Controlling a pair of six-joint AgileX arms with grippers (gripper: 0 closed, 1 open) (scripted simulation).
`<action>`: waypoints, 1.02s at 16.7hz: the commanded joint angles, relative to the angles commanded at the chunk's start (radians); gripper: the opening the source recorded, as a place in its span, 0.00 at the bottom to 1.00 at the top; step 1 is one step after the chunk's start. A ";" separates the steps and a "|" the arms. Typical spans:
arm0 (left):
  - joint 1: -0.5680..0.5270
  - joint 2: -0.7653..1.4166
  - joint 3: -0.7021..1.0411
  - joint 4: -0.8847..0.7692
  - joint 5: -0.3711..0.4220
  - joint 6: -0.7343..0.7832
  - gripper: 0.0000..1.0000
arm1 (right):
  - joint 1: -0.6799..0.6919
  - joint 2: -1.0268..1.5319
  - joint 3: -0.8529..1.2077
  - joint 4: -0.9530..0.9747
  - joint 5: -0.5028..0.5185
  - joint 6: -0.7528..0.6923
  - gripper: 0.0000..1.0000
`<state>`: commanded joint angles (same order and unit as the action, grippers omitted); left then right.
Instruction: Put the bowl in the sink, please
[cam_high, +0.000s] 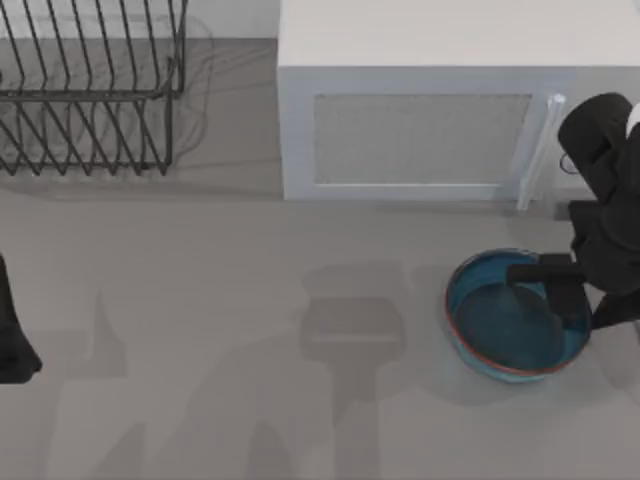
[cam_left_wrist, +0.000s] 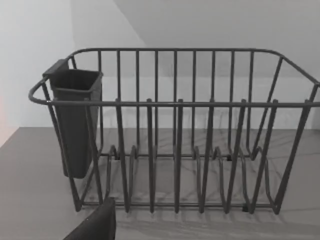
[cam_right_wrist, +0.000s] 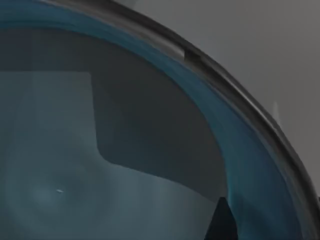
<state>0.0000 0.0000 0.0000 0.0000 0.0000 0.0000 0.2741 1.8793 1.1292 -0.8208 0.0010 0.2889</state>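
Parked at the far left edge of the counter (cam_high: 200, 300): left arm (cam_high: 12, 335), dark and low; pincer state impossible to tell. Seen from the left wrist camera: a dark wire dish rack (cam_left_wrist: 175, 150) standing on the grey surface, with a dark cutlery holder (cam_left_wrist: 75, 125) hung on one end. In the top view, same dish rack (cam_high: 90, 90) at the far left corner. To its right, against the back: white microwave (cam_high: 440, 120) with a pale door handle (cam_high: 540, 150) at its right edge. In front of the microwave and toward the right: the bowl (cam_high: 490, 320), round, blue, with a thin reddish-brown rim, resting on the counter, well apart from the rack. Over the bowl's right side: right gripper (cam_high: 560, 290), black, reaching in from the right edge, its tips at the rim; wide or narrow impossible to tell. From the right wrist camera: teal inside of the bowl (cam_right_wrist: 150, 150) very close, with the curved rim sweeping across.
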 joint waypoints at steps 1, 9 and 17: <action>0.000 0.000 0.000 0.000 0.000 0.000 1.00 | 0.000 0.000 0.000 0.000 0.000 0.000 0.10; 0.000 0.000 0.000 0.000 0.000 0.000 1.00 | 0.000 0.000 0.000 0.000 0.000 0.000 0.00; 0.000 0.000 0.000 0.000 0.000 0.000 1.00 | 0.119 -0.025 0.121 -0.148 -0.032 0.027 0.00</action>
<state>0.0000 0.0000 0.0000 0.0000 0.0000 0.0000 0.3927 1.8546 1.2503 -0.9689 -0.0311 0.3157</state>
